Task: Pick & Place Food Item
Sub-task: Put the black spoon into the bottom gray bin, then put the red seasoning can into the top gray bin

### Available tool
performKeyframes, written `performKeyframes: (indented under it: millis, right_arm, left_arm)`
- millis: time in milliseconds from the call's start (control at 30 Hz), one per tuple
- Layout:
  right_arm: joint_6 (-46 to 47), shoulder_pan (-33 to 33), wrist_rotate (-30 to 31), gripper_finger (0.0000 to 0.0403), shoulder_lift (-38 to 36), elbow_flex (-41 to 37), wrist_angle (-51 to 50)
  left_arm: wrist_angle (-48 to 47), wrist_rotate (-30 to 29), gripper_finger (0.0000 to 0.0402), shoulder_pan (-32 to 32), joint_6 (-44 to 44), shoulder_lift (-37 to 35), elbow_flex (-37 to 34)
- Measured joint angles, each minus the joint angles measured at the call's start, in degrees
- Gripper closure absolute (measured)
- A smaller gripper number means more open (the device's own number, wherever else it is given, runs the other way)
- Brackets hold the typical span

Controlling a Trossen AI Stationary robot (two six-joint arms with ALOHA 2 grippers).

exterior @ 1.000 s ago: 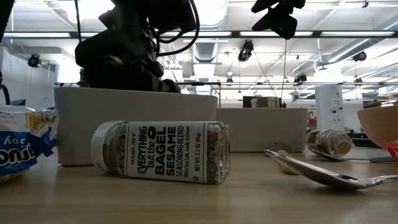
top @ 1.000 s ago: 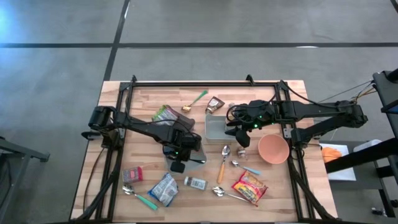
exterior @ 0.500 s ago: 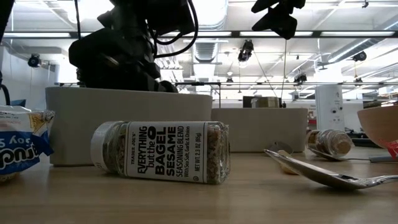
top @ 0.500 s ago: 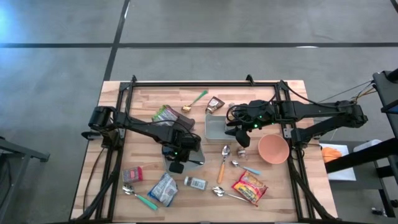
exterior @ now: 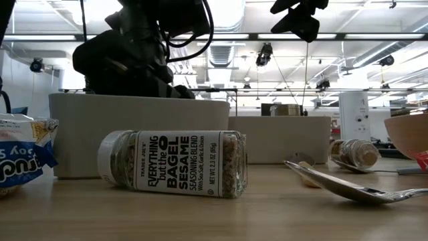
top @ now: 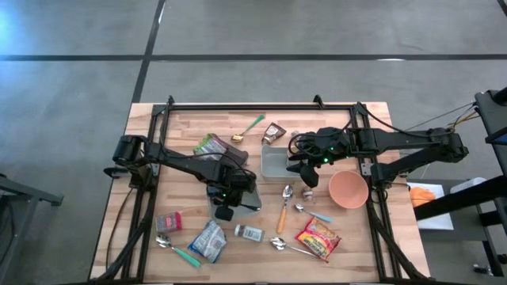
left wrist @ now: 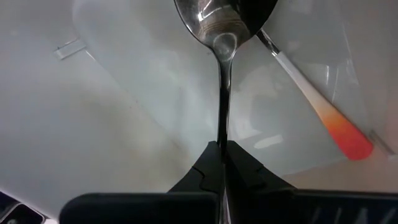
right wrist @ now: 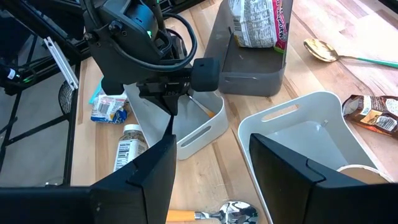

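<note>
A polished metal spoon [left wrist: 222, 37] mirrored the light above a smooth, glossy white plastic bin [left wrist: 112, 118]. The tabletop [top: 333, 119] was pale, matt butcher-block wood. A clear seasoning jar [exterior: 172, 163] carried a paper label; the snack bag [top: 318, 238] looked like shiny printed foil, the bowl [top: 348, 189] matt terracotta-coloured.

I see a pale striped wood worktop [top: 182, 245], two white bins [right wrist: 311, 134], a dark grey bin [right wrist: 249, 71], a salmon bowl [top: 348, 189], a red-and-yellow packet [top: 318, 238], a blue-and-white pouch [exterior: 23, 154], and a silver spoon [left wrist: 221, 37].
</note>
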Motion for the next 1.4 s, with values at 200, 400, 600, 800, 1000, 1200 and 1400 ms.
performKeyframes:
  millis: [200,400,600,800,1000,1200,1400]
  right_arm:
    - [0.0,0.0,0.0,0.0203,0.0,0.0,0.0]
    - [0.0,0.0,0.0,0.0203,0.0,0.0,0.0]
    - [0.0,0.0,0.0,0.0203,0.0,0.0,0.0]
    - [0.0,0.0,0.0,0.0203,0.0,0.0,0.0]
    - [0.0,0.0,0.0,0.0203,0.0,0.0,0.0]
    - [0.0,0.0,0.0,0.0203,0.0,0.0,0.0]
    - [0.0,0.0,0.0,0.0203,0.0,0.0,0.0]
  left_arm:
    - [-0.2,0.0,0.0398,0.0,1.0,0.0,0.0]
    - [-0.4,0.0,0.0330,0.0,1.7,0.0,0.0]
    - [-0.3,-1.4,0.0238,0.0,1.7,0.0,0.0]
    - [1.1,-1.9,0.0171,0.0,2.6,0.0,0.0]
    - [3.6,-3.8,0.0130,0.0,8.4,0.0,0.6]
    - [2.3,-10.9,0.0122,0.0,19.1,-1.7,2.4]
    - [-0.3,-19.6,0.0122,0.0,37.0,-6.4,2.7]
